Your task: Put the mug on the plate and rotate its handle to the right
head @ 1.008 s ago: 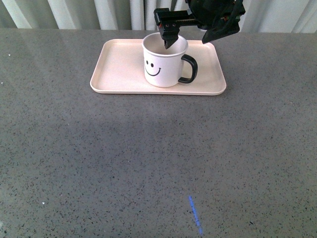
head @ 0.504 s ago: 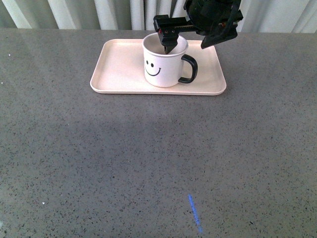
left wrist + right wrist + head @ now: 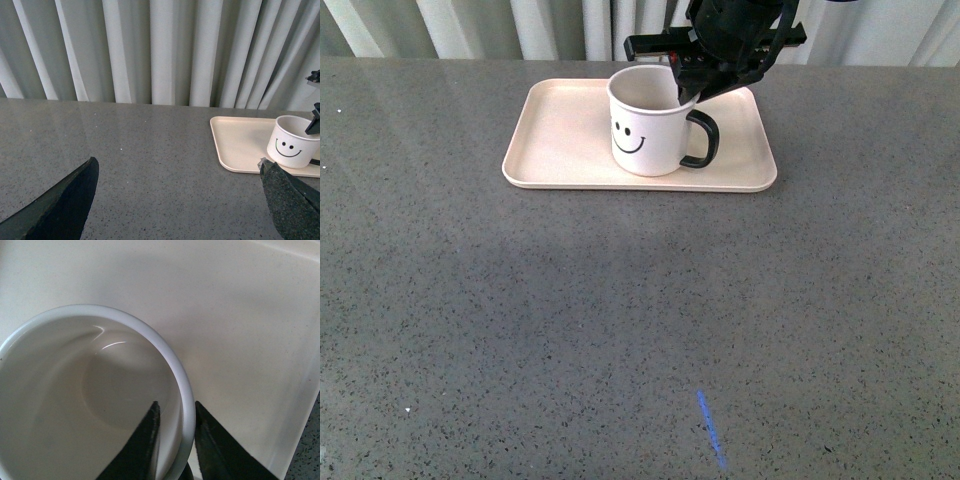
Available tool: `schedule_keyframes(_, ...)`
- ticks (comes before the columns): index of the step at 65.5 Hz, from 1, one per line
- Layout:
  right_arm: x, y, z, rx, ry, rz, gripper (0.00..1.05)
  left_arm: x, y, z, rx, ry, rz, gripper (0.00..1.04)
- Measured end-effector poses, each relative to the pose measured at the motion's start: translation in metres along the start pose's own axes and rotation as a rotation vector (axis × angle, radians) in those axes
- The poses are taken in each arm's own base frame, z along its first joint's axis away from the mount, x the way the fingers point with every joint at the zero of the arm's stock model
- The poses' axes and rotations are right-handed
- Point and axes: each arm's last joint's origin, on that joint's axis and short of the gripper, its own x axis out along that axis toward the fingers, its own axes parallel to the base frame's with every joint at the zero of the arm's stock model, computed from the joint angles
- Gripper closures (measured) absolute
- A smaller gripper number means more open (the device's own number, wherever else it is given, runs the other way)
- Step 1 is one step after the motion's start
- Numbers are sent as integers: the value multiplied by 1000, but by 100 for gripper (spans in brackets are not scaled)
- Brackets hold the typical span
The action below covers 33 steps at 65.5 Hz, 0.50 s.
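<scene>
The white mug [image 3: 645, 135] with a black smiley face stands upright on the cream-pink plate [image 3: 565, 140] at the far side of the table. Its black handle [image 3: 704, 138] points right in the front view. My right gripper [image 3: 688, 88] is shut on the mug's rim just above the handle, one finger inside and one outside. The right wrist view shows the mug's rim [image 3: 186, 390] pinched between my two fingers [image 3: 145, 445], with the plate [image 3: 250, 330] beneath. My left gripper [image 3: 177, 200] is open and empty above the bare table, far left of the mug [image 3: 291, 142].
The grey speckled table [image 3: 620, 320] spreads in front of the plate. Pale curtains [image 3: 160, 50] hang behind the table's far edge. A short blue mark [image 3: 712, 430] lies on the table near the front.
My right gripper has closed on the mug's rim just above the handle. The mug and plate have stayed put.
</scene>
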Motion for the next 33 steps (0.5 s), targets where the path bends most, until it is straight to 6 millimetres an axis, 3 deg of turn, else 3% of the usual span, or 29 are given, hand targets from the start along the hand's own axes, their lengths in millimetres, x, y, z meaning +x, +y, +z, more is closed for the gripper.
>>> schedule_keyframes(6,0,0,-1,22,8,10,103,0,0,0,0,0,0,9)
schedule_keyframes(22,-13,-4,4,26,19,29,103,0,0,0,0,0,0,9)
schedule_keyframes(33,-39,-16,19,-66,-28,32,103,0,0,0,0,0,0,9)
